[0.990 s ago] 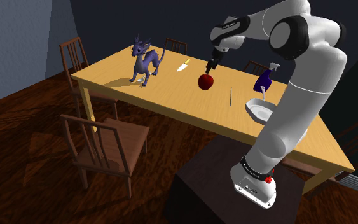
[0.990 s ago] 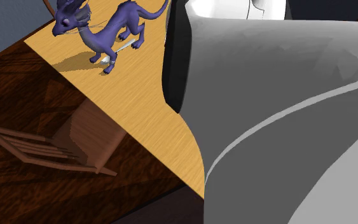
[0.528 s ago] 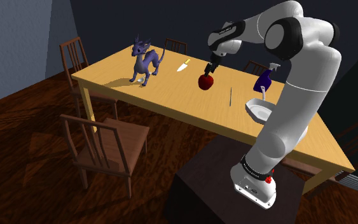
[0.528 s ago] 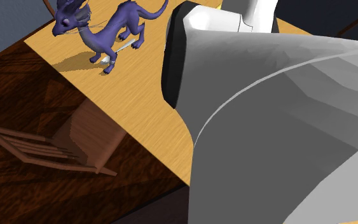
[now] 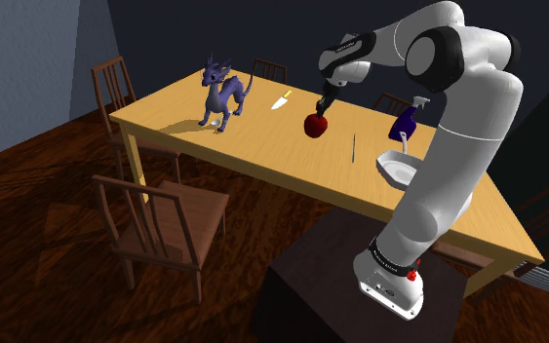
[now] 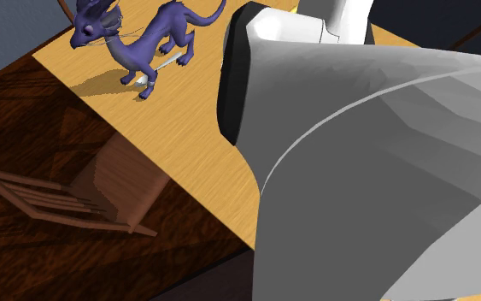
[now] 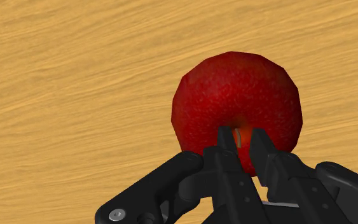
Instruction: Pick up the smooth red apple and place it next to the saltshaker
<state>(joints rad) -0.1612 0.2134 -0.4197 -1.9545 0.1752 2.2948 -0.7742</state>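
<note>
Down it has come in the last second, and the black two-fingered hand (image 7: 240, 137) now pinches the stem end of the round red apple (image 7: 234, 89), sitting on the long yellow wooden table (image 5: 262, 146) well right of the purple dragon figure (image 5: 221, 93), so the lift looks next.

No text, label or number could be read; marks on the arm's (image 5: 462, 156) base band (image 5: 391, 259) were illegible.

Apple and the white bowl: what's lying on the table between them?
A thin dark utensil lies between the apple and the white bowl, touching neither. The shoulder view shows it.
</note>
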